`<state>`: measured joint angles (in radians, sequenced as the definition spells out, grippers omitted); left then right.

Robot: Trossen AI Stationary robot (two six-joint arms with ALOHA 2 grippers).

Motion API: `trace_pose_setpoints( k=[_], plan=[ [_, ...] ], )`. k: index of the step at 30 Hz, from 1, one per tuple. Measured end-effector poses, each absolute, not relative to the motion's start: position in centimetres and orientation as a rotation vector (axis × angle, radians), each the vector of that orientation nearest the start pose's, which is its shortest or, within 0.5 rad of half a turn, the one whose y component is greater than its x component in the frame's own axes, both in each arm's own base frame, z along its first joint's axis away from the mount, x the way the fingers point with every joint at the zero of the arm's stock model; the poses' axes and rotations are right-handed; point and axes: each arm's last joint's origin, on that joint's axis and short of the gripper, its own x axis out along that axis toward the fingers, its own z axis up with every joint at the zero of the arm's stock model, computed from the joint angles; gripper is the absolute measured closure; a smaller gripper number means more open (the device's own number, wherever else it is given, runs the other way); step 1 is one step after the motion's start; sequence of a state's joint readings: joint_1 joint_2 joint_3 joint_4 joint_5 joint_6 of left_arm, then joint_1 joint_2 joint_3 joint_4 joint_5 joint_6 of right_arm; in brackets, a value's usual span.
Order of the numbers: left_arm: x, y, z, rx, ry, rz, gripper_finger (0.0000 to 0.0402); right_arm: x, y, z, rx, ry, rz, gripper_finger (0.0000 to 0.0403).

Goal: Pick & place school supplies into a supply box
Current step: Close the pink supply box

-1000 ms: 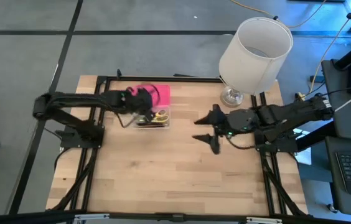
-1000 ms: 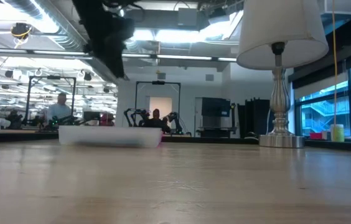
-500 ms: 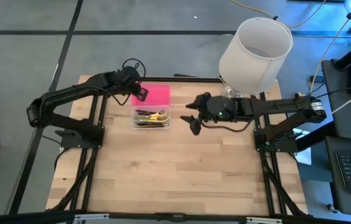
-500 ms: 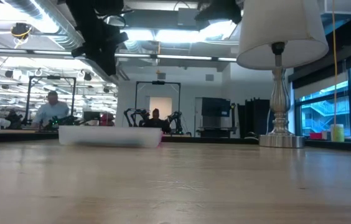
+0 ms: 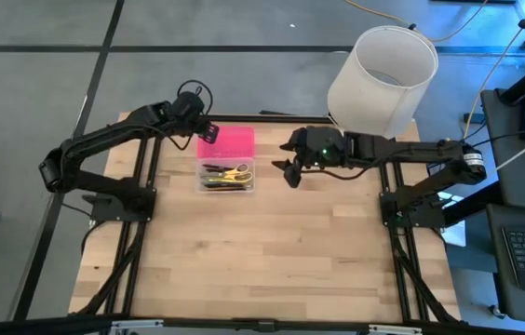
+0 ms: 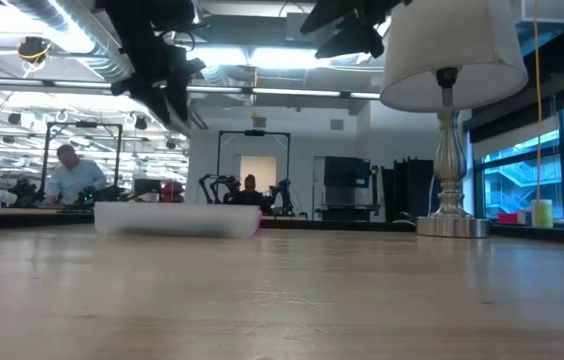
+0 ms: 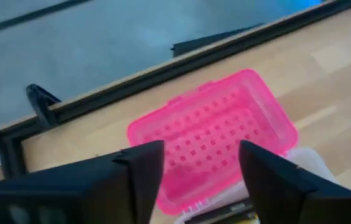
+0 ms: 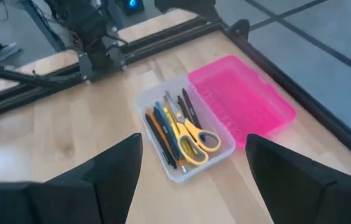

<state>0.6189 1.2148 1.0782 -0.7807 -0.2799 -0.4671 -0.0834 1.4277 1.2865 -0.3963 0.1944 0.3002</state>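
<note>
The supply box (image 5: 226, 175) lies open on the table's far left part: a clear base with its pink lid (image 5: 228, 141) folded back flat on the far side. Pens, pencils and yellow-handled scissors (image 8: 194, 140) lie inside the base (image 8: 185, 134). My left gripper (image 5: 205, 130) hovers open above the lid's far left corner, and the lid (image 7: 213, 140) shows beyond its fingers. My right gripper (image 5: 292, 167) hangs open in the air to the right of the box, pointing toward it. Both grippers are high above the table in the low view.
A lamp with a large white shade (image 5: 382, 70) stands at the far right corner on a metal foot (image 6: 450, 226), close behind my right arm. The near half of the wooden table (image 5: 262, 261) is bare. People sit in the room beyond.
My left gripper has moved off the box's base, up and toward the far left, and now stands over the lid's corner. My right gripper has sunk and swung from the table's right middle toward the far edge and the box. The box has stayed where it was.
</note>
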Motion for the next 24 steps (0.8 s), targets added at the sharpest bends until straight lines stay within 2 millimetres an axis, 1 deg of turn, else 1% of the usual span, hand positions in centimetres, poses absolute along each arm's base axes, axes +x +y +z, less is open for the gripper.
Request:
trace_pose_setpoints(
  k=[2,4,7,10,13,16,20,22,24],
  plan=[
    [18.9,14.3,30.1,-0.58,0.737,0.995,0.0188,31.4,-3.5,34.0,0.25,0.508,-0.338,0.0114],
    [19.0,14.1,30.0,-0.607,0.743,0.938,0.0178,31.3,-3.8,33.9,0.247,0.522,-0.338,0.0114],
    [19.3,14.2,30.0,-0.653,0.719,0.903,0.0174,31.1,-4.0,33.6,0.231,0.557,-0.343,0.0114],
    [19.5,14.7,29.7,-0.677,0.727,0.888,0.0178,30.9,-4.0,33.4,0.228,0.585,-0.346,0.0114],
    [19.3,16.4,28.6,-0.722,0.768,0.865,0.0184,30.9,-4.0,33.3,0.226,0.591,-0.345,0.0114],
    [19.5,18.7,26.7,-0.803,0.802,0.88,0.0189,30.9,-4.1,33.3,0.225,0.591,-0.346,0.0114],
    [18.8,21.5,23.7,-0.933,0.858,1.058,0.0198,30.8,-4.1,33.2,0.228,0.602,-0.349,0.0114],
    [18.4,22.4,22.8,-0.978,0.872,1.134,0.0202,30.7,-4.1,33.1,0.231,0.615,-0.352,0.0114],
    [18.3,23.1,22.1,-0.997,0.866,1.147,0.0206,30.7,-4.1,33.0,0.231,0.627,-0.353,0.0114]
  ],
)
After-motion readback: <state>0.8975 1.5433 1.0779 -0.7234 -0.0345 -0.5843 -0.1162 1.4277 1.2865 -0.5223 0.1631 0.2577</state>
